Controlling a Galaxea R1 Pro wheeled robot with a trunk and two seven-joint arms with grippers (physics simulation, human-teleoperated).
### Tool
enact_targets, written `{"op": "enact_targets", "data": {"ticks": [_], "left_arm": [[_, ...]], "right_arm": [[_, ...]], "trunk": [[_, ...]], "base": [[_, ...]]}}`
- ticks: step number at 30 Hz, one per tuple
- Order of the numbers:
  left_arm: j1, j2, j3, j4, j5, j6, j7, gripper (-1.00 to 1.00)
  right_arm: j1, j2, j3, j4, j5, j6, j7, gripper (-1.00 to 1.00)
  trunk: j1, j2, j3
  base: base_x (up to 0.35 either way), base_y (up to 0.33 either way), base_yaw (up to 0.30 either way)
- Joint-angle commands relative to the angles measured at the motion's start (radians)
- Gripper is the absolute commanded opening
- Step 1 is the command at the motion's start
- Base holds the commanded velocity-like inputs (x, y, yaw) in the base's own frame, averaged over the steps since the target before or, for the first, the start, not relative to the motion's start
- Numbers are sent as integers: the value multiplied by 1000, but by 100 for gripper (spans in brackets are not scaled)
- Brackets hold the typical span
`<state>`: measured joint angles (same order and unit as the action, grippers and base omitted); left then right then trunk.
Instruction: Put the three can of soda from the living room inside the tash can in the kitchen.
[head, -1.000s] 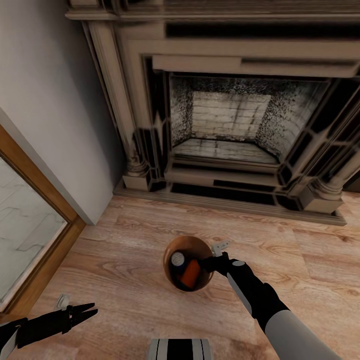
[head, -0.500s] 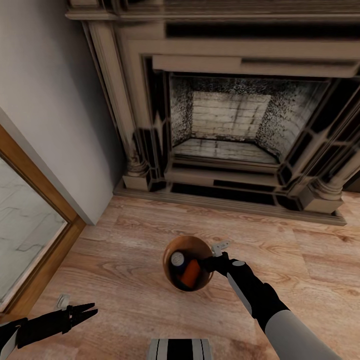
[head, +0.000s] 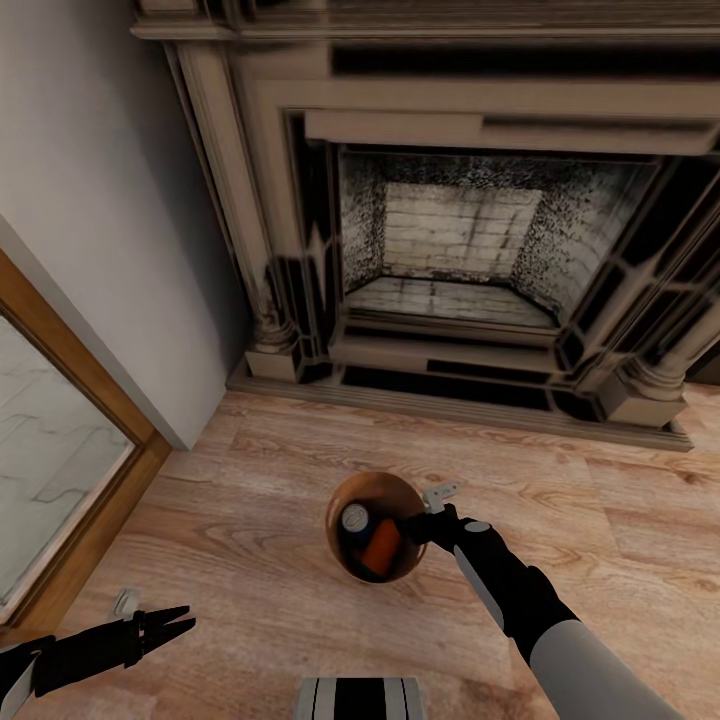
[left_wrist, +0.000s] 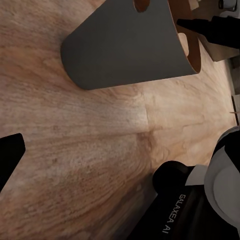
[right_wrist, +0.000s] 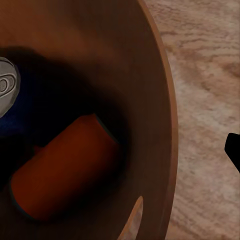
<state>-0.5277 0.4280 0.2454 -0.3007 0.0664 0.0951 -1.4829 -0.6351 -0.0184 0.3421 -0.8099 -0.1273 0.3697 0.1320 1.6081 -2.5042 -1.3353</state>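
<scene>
Two cans lie inside the bin (head: 375, 500) on the wood floor (head: 250, 480) before the fireplace (head: 450, 230): an orange can (head: 381, 544) on its side and a dark blue can (head: 353, 520). The right gripper (head: 412, 528) sits at the bin's rim; I cannot tell how its fingers stand. The left gripper (head: 182, 622) hangs well apart, fingers spread.

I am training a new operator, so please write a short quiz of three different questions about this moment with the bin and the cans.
1. True or false: the trash can stands on a kitchen worktop.
2. Multiple choice: the orange can in the bin is A) upright, B) tilted on its side, C) outside on the floor.
3. Which gripper is at the bin's rim?

Key:
1. False; it stands on the wood floor before the fireplace.
2. B; beside it is the dark blue can.
3. The right gripper; the left gripper hangs apart.
</scene>
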Motion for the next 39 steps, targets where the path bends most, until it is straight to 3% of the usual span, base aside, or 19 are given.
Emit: {"op": "enact_targets", "data": {"ticks": [1, 18, 36, 39], "left_arm": [[0, 0, 0, 0, 0, 0, 0, 100], [0, 0, 0, 0, 1, 0, 0, 100], [0, 0, 0, 0, 1, 0, 0, 100], [0, -1, -1, 0, 1, 0, 0, 100]], "right_arm": [[0, 0, 0, 0, 0, 0, 0, 100], [0, 0, 0, 0, 0, 0, 0, 100], [0, 0, 0, 0, 0, 0, 0, 100], [0, 0, 0, 0, 0, 0, 0, 100]], "trunk": [[0, 0, 0], [0, 0, 0], [-8, 4, 84], [-20, 25, 98]], "base": [[0, 0, 0], [0, 0, 0], [0, 0, 0], [0, 0, 0]]}}
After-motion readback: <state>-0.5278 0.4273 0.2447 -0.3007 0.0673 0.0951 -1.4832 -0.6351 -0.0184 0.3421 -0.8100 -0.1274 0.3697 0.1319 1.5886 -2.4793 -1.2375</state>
